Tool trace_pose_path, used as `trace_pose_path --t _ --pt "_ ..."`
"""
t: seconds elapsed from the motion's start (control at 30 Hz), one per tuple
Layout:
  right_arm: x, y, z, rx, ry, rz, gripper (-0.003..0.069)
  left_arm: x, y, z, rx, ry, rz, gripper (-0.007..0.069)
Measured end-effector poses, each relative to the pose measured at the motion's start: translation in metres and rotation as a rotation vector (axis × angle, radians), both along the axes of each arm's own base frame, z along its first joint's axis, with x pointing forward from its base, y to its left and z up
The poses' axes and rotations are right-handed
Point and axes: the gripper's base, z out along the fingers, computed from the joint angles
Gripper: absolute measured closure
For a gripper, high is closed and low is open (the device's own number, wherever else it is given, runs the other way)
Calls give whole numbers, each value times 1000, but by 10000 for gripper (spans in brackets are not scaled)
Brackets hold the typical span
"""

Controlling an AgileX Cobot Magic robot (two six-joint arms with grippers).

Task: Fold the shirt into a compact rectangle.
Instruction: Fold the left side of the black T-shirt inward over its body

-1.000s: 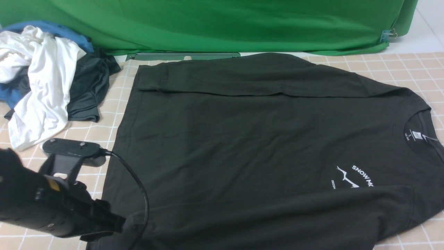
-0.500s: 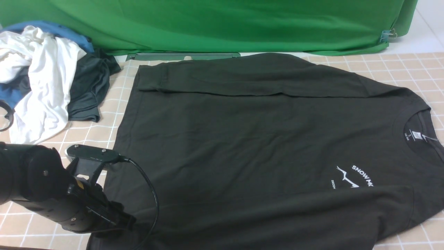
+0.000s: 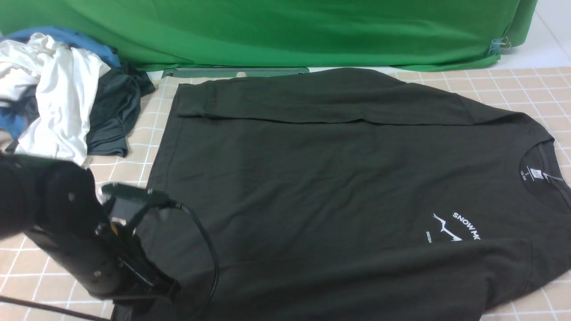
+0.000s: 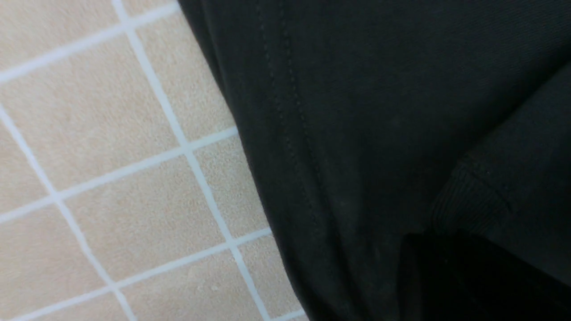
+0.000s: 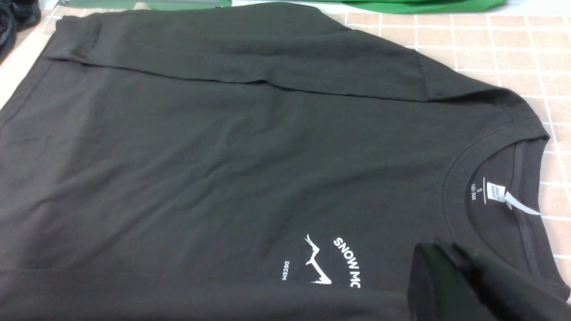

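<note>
The black shirt (image 3: 334, 178) lies flat on the checked table cover, collar (image 3: 535, 174) to the right and hem to the left. Its far sleeve is folded across the body, and the near sleeve lies along the near edge. The white print (image 3: 455, 227) and the neck label (image 5: 495, 191) face up. My left gripper (image 3: 156, 290) sits at the near left corner, shut on the shirt where the hem and ribbed cuff (image 4: 468, 196) meet. My right gripper (image 5: 439, 249) hovers over the shoulder beside the collar, fingers together, nothing seen between them; the front view does not show it.
A heap of clothes sits at the far left: a white garment (image 3: 53, 102), a dark grey one (image 3: 113, 111) and a blue one (image 3: 67, 38). A green backdrop (image 3: 290, 31) closes off the back. The left arm's cable (image 3: 209, 249) loops over the shirt.
My left arm has slid right and down onto the shirt's near left corner, and its jaws have gone from open to shut. The shirt lies as before.
</note>
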Motion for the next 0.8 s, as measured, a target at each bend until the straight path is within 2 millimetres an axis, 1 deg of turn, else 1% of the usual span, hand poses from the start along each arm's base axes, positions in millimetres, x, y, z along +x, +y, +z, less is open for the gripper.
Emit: trace_pose_path --t 0.03,0.07,0.2,0.27,0.3,0.37,0.57,0.7,0.73,0.8 --pt "0 0 0 0 0 0 594 0 0 3 2 -4 -1 589" --pt "0 0 0 0 0 0 592 1 -1 15 -2 -36 5 589" --pt "0 0 0 -1 0 0 588 4 0 52 -8 -142 23 589" --pt "0 0 0 0 -1 0 588 6 0 61 -6 -166 26 589" --pt "0 0 0 0 -2 0 588 11 -1 74 -5 -201 27 589" --pt "0 0 0 0 -4 0 588 19 -2 85 -4 -235 23 589" --pt "0 0 0 0 -5 0 585 40 -6 100 19 -289 17 589" --pt "0 0 0 0 -5 0 578 61 -8 97 76 -329 -5 589" --pt "0 0 0 0 -5 0 577 63 -8 97 80 -335 -6 589" --pt "0 0 0 0 -5 0 573 77 -10 91 106 -353 -13 589"
